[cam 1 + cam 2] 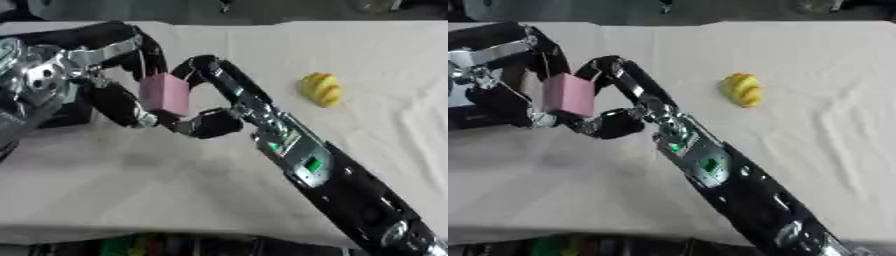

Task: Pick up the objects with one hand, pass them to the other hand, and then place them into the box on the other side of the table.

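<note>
A pink block [164,93] hangs above the left part of the table, held between both hands. My left hand [112,102] comes in from the left, with dark fingers curled round the block's left side and top. From the lower right, my right hand [214,122] reaches in; its fingers arch over the block's upper right corner and its thumb sits under the lower edge. A yellow ridged object [321,89] lies on the cloth to the right, away from both hands.
A cream cloth [175,175] covers the table. A dark shape [470,117] lies at the left edge under my left arm, mostly hidden. My right forearm [332,175] crosses the table diagonally. Coloured items show below the near edge.
</note>
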{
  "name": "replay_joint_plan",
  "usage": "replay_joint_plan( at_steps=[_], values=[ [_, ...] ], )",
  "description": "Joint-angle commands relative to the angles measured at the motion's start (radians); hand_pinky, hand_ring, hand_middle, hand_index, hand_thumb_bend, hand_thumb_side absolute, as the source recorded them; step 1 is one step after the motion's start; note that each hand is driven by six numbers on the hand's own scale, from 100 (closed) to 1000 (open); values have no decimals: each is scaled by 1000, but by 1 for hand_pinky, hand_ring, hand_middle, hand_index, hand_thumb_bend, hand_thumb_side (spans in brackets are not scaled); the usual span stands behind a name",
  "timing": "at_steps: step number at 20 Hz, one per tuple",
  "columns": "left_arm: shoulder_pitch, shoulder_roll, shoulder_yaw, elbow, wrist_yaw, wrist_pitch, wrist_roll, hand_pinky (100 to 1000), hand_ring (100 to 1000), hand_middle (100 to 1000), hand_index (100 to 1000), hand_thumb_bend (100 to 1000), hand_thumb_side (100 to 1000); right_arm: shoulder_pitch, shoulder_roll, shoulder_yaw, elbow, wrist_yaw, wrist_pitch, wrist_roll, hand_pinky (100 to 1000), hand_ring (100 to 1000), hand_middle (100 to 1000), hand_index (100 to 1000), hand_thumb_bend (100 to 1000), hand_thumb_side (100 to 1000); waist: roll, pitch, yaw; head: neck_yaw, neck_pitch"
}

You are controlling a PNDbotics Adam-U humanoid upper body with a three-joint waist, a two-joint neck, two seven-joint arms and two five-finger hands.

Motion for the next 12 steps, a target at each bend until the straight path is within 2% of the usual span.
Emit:
replay_joint_plan(
  at_steps=[1,3,7,12],
  values=[
    [-8,28,22,-2,-12,85,-93,712,580,462,509,399,100,-22,3,2,-46,12,-14,17,768,609,623,635,649,182,13,-2,-1,0,-11],
    [-6,31,25,-2,-15,86,-93,708,582,474,522,425,100,-22,3,2,-45,21,-17,27,774,623,642,654,659,192,13,-2,-1,0,-12],
    [0,38,30,-2,-19,89,-91,705,578,468,517,421,100,-21,3,0,-42,37,-15,41,779,640,665,676,669,204,14,-1,-1,0,-13],
    [11,46,36,1,-24,86,-89,700,570,452,484,425,100,-19,3,-1,-41,43,-10,45,780,651,680,690,681,222,14,0,-1,-1,-19]
  ],
)
